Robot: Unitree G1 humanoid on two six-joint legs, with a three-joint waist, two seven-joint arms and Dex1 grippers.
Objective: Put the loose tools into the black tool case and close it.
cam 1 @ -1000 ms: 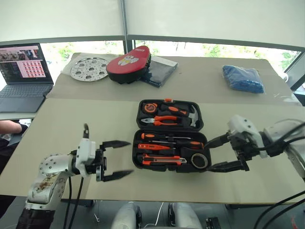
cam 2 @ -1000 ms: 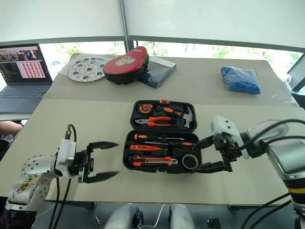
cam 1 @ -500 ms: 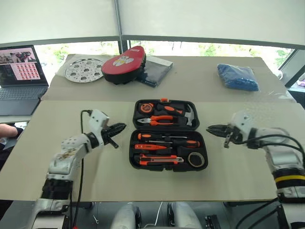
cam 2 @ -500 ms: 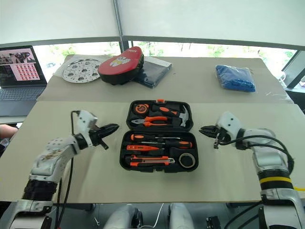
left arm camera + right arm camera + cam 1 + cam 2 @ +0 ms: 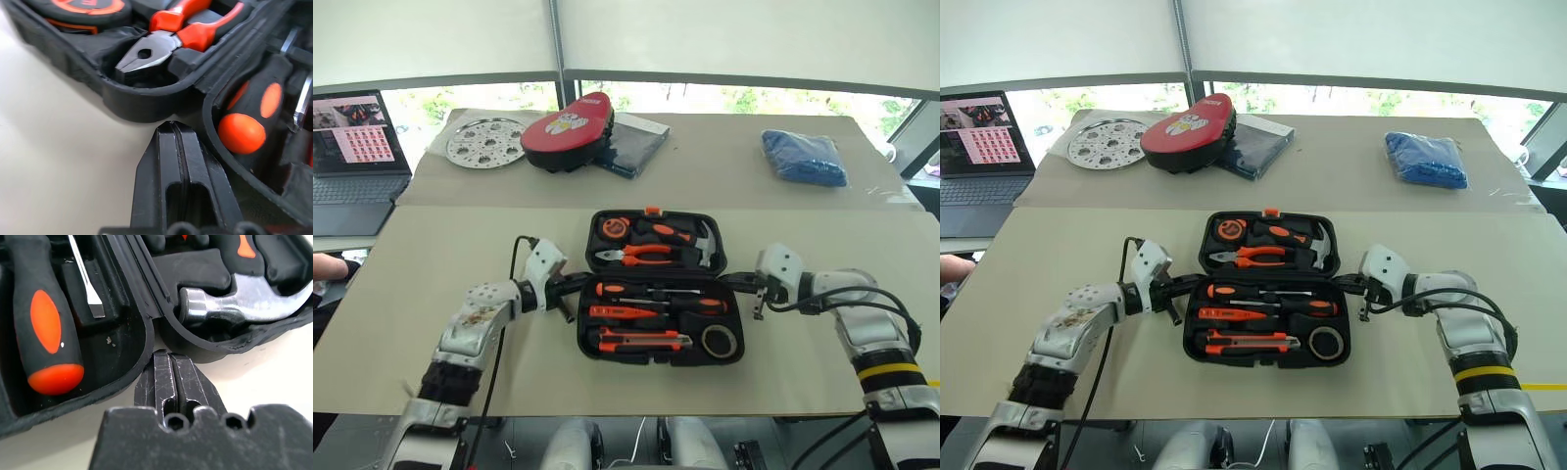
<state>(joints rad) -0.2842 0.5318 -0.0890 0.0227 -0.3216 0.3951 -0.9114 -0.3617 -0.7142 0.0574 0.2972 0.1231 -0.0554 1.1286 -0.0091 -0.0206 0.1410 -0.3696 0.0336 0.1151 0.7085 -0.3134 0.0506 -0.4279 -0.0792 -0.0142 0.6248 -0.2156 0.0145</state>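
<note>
From the head views, the black tool case (image 5: pixel 661 294) lies open on the bench (image 5: pixel 440 264), its screwdrivers (image 5: pixel 661 291), utility knife (image 5: pixel 641 341) and tape ring (image 5: pixel 718 341) already seated in the near half. So the loading looks done and the closing step is in hand.

In the left wrist view, the left hand (image 5: pixel 171 128) is pinched closed on nothing, its tip at the case's hinge notch.

In the right wrist view, the right hand (image 5: pixel 167 354) is likewise closed and empty at the opposite notch.

Next, one half must be levered over the hinge.

A second ago both hands were spread wide and the right one's fingers were at the case's right edge.
</note>
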